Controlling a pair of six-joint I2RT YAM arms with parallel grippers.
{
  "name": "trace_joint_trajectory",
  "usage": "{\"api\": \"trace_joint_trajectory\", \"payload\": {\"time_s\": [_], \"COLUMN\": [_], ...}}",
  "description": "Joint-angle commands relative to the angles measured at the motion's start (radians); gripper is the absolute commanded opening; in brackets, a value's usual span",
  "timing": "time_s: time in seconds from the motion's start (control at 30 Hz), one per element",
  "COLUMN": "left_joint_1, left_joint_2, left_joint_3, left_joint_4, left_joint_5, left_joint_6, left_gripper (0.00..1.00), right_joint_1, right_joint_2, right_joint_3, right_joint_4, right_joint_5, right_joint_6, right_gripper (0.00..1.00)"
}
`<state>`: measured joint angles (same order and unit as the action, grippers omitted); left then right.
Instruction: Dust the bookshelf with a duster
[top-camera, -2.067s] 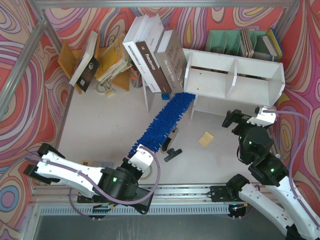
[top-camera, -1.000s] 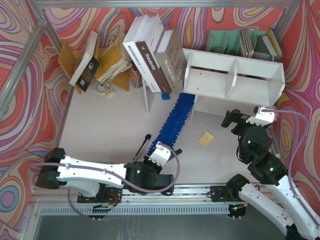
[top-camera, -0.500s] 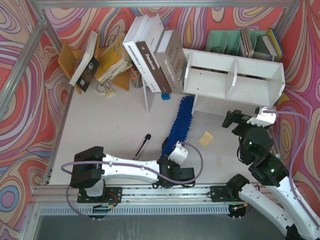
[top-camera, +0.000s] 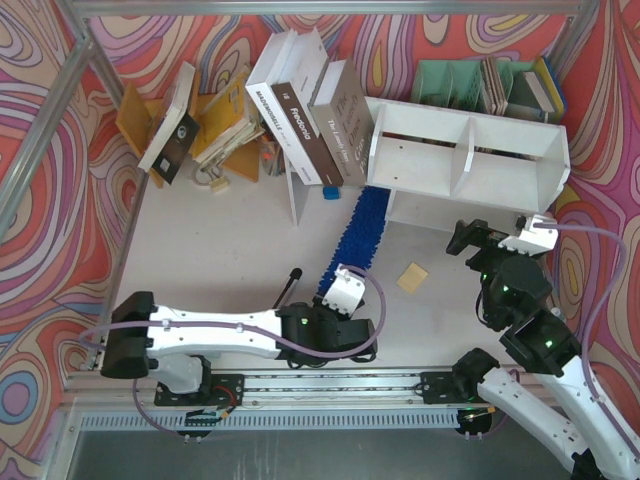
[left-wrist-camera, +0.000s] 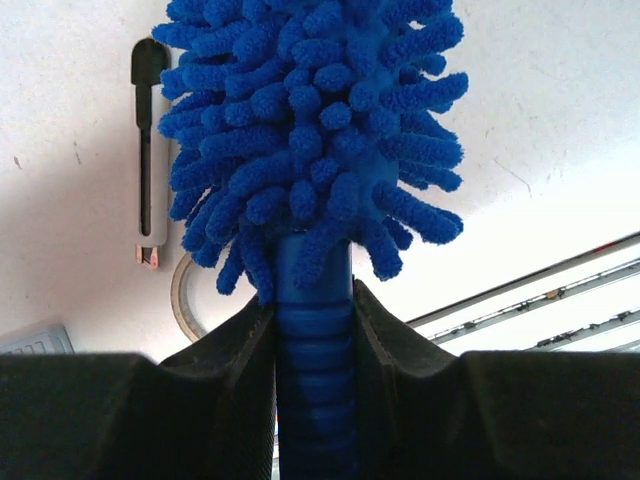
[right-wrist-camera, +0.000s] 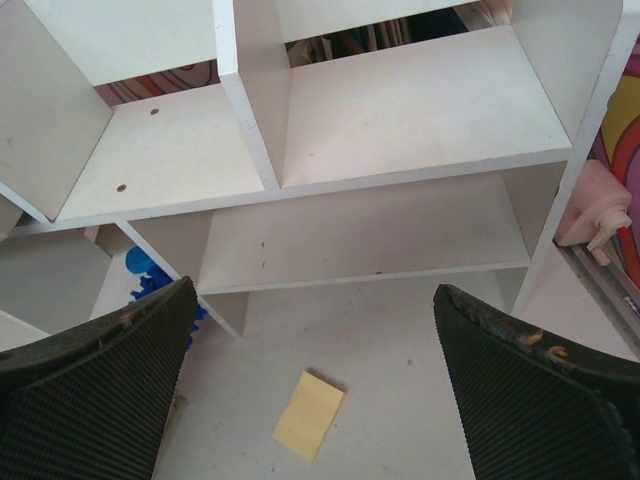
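The white bookshelf (top-camera: 470, 160) stands at the back right, and its two tiers fill the right wrist view (right-wrist-camera: 400, 120). The blue fluffy duster (top-camera: 355, 235) runs from my left gripper (top-camera: 345, 288) up to the shelf's lower left end, where its tip goes under the lower tier. In the left wrist view my left gripper (left-wrist-camera: 313, 305) is shut on the duster's ribbed blue handle (left-wrist-camera: 313, 360), just below the shaggy head (left-wrist-camera: 310, 130). My right gripper (top-camera: 470, 238) is open and empty in front of the shelf (right-wrist-camera: 315, 385). A bit of the duster (right-wrist-camera: 150, 275) shows at the shelf's lower left.
A yellow notepad (top-camera: 411, 277) lies on the table before the shelf (right-wrist-camera: 309, 415). A black-and-silver tool (top-camera: 288, 287) lies left of my left gripper (left-wrist-camera: 148, 150). Leaning books (top-camera: 300, 110) and a thin white panel (top-camera: 295, 195) stand at the back left. A green organiser (top-camera: 455, 82) stands behind the shelf.
My left arm swept right along the near edge, swinging the duster upright, then moved back left and forward. The duster's tip now sits under the shelf's left end. The right arm stayed still.
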<state>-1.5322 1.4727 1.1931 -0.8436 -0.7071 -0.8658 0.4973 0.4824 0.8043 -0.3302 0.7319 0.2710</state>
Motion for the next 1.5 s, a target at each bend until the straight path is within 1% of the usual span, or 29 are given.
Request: {"api": "trace_joint_trajectory", "payload": {"time_s": [0.0, 0.2, 0.33, 0.4, 0.53, 0.63, 0.77, 0.93, 1.03, 1.2, 1.37, 1.47], "left_joint_1": [-0.009, -0.007, -0.004, 0.0, 0.001, 0.001, 0.001, 0.001, 0.001, 0.001, 0.001, 0.001], "left_joint_2": [0.094, 0.232, 0.276, 0.276, 0.211, 0.105, -0.016, -0.132, -0.177, -0.166, -0.085, -0.076], "left_joint_3": [0.03, 0.087, 0.116, 0.124, 0.117, 0.091, 0.035, -0.009, -0.051, -0.077, -0.046, -0.034], "left_joint_4": [0.082, 0.046, 0.016, -0.005, -0.028, -0.015, 0.028, 0.054, 0.121, 0.152, 0.116, 0.12], "left_joint_5": [0.039, 0.135, 0.15, 0.128, 0.04, -0.041, -0.106, -0.141, -0.126, -0.116, -0.108, -0.122], "left_joint_6": [0.058, 0.04, 0.045, 0.041, 0.041, 0.042, 0.077, 0.097, 0.13, 0.112, 0.068, 0.072], "left_gripper": [0.0, 0.0, 0.0, 0.0, 0.0, 0.0, 0.0, 0.0, 0.0, 0.0, 0.0, 0.0], "right_joint_1": [-0.002, -0.002, -0.002, -0.001, -0.002, -0.002, -0.002, -0.002, -0.001, -0.002, -0.002, -0.002], "right_joint_2": [-0.014, -0.011, -0.008, -0.008, -0.009, -0.008, -0.002, -0.001, 0.002, 0.005, 0.007, 0.006], "right_joint_3": [0.019, 0.0, -0.006, -0.008, -0.009, -0.011, -0.009, -0.011, -0.011, -0.011, -0.011, -0.009], "right_joint_4": [-0.021, -0.011, 0.005, 0.009, 0.01, 0.01, 0.01, 0.011, 0.01, 0.01, 0.007, 0.005], "right_joint_5": [0.01, 0.004, 0.011, 0.011, 0.009, 0.007, 0.007, 0.008, 0.008, 0.006, 0.003, 0.002], "right_joint_6": [0.029, 0.033, 0.015, 0.011, 0.008, 0.011, 0.01, 0.008, 0.009, 0.009, 0.012, 0.014], "right_gripper": [0.89, 0.89, 0.9, 0.9, 0.89, 0.89, 0.9, 0.9, 0.89, 0.89, 0.9, 0.9]}}
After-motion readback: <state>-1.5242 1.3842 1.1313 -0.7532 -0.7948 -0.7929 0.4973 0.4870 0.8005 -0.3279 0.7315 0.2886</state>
